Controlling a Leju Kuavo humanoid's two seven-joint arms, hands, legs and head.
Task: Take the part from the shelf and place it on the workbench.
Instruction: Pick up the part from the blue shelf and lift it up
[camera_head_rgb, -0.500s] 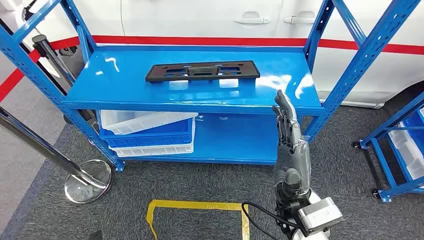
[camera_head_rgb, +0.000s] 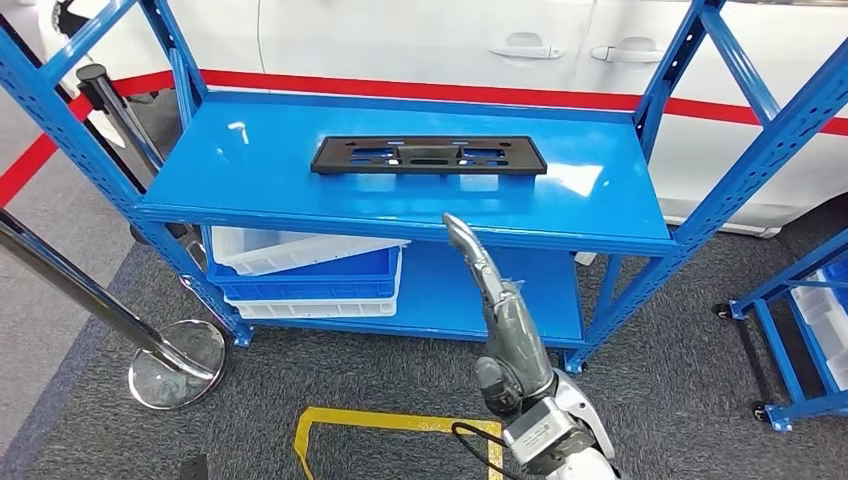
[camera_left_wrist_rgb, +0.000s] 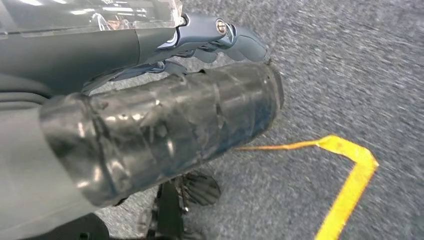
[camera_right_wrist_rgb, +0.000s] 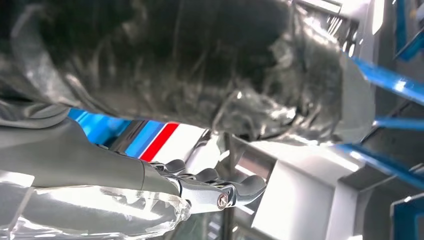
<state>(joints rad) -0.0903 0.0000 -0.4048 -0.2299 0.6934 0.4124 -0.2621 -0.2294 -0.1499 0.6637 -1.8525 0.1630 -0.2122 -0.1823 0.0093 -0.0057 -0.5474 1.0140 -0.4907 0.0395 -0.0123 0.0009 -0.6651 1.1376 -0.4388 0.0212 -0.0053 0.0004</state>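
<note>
Blue shelf (camera_head_rgb: 250, 170) carries the black part (camera_head_rgb: 429, 155) flat at mid-deck (reachable from front). I move my right hand (camera_head_rgb: 495, 300) left, fingers extended, apparently empty, short of it.

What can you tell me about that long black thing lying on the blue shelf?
The black part is a long, flat, thin rectangular frame, looking like matte plastic, with several cut-out slots along its middle through which the blue shows. It lies flat on the top level of the blue shelf, lengthwise, near the back and roughly centred. Only the shelf touches it; the right hand is raised in front of the shelf, short of it.
</note>
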